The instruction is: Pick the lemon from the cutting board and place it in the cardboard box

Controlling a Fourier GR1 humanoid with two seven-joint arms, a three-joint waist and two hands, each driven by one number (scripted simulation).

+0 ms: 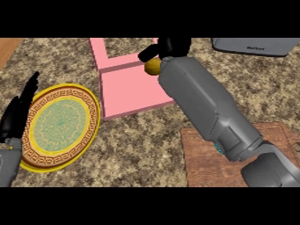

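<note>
My right forearm reaches from the lower right up over the pink box (127,88), which lies open in the upper middle. My right hand (165,47) is curled above the box's far part, and the yellow lemon (153,66) shows just under its fingers, partly hidden by the wrist. The brown wooden cutting board (201,154) lies at the lower right beneath my forearm, with the teal edge of something just showing beside my forearm. At the left edge my left hand (14,115) rests with straight fingers pointing up.
A round plate (58,127) with a yellow rim and green patterned centre lies at the left, next to my left hand. A grey appliance (256,46) sits at the top right. The counter is speckled stone, with a wooden strip at the far left.
</note>
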